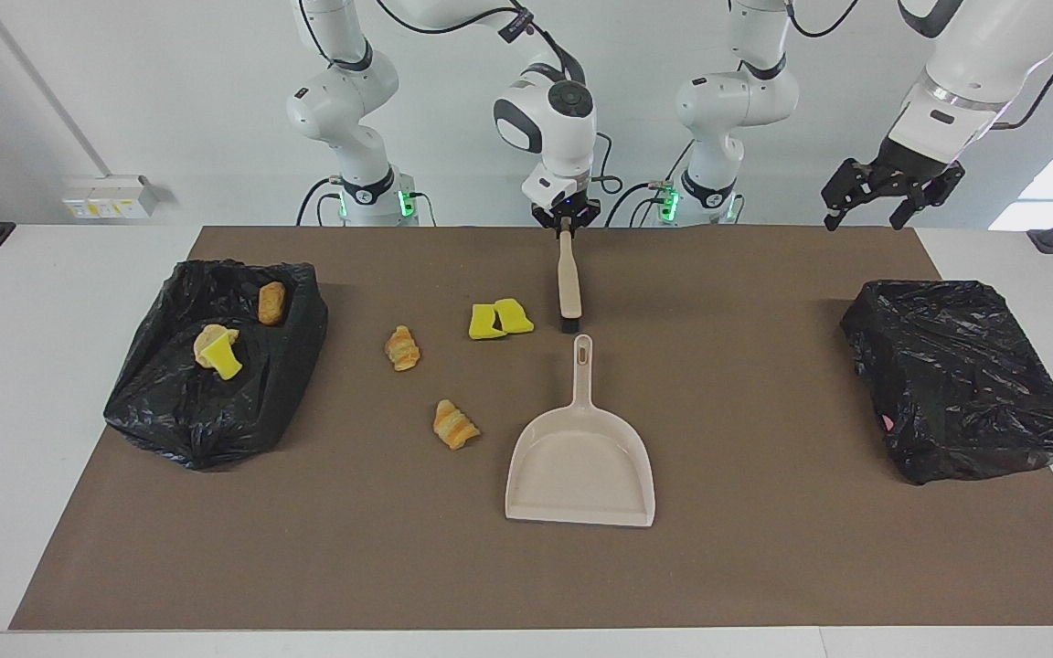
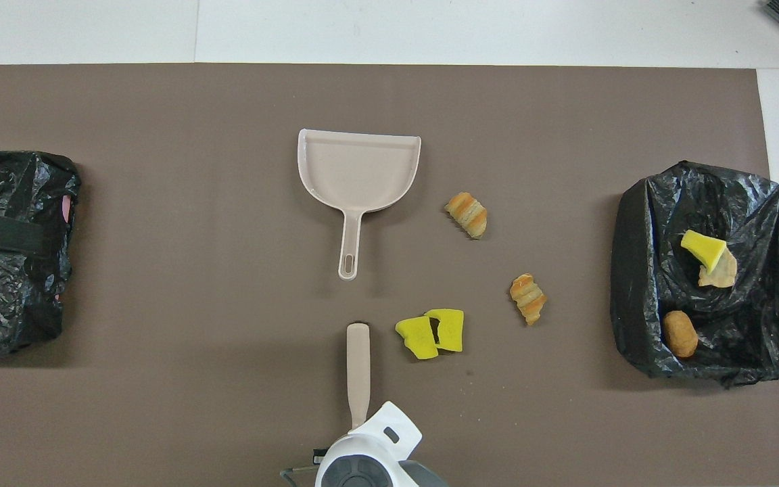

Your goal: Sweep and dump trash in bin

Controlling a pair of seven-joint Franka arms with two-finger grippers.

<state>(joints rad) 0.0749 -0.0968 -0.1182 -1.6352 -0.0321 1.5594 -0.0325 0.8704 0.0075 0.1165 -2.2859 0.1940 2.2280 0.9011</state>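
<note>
The brush (image 1: 569, 285) is gripped at its handle end by the right tool (image 1: 565, 219); the left tool (image 1: 888, 192) is held open above the worktop (image 1: 764, 548) edge.

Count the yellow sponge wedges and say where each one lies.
3. Two touch on the mat beside the brush: yellow sponge wedge one and yellow sponge wedge two. Yellow sponge wedge three lies in the open bin. The closed bin may hide more.

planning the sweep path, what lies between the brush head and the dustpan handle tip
Nothing: only a short strip of bare brown mat separates the beige brush's dark head from the beige plastic dustpan's handle tip. The facing view shows it best.
</note>
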